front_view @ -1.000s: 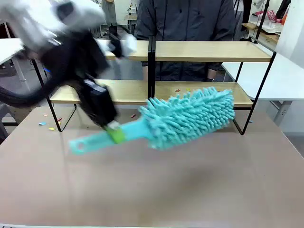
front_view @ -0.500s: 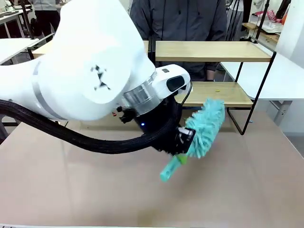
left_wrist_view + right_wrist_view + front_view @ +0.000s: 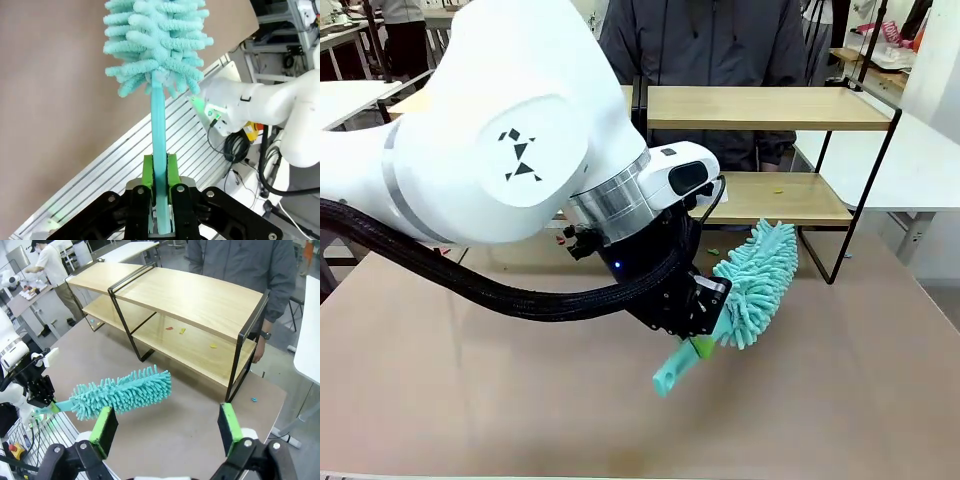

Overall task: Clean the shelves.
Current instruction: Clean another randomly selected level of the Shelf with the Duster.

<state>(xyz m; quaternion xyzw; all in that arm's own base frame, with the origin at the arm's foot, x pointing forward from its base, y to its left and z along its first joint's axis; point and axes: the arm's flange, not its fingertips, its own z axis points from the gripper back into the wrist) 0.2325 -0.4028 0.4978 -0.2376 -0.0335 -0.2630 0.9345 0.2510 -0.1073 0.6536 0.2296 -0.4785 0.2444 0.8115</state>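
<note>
The left gripper (image 3: 160, 171) pinches the teal duster handle (image 3: 159, 127) near the shelves (image 3: 760, 108); right gripper (image 3: 167, 425) spread wide

Dark-jacketed person (image 3: 700, 40) at far side; white table (image 3: 915, 165) right; beige tabletop (image 3: 500, 400)

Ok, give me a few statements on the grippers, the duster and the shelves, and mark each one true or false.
1. The left gripper is shut on the handle of the duster. True.
2. The right gripper holds a cloth. False: it is open, with nothing between its pads.
3. Small scraps lie on the lower board of the shelves. True.
4. The duster's head rests on the top board. False: it is in front of the shelves, over the tabletop.
</note>
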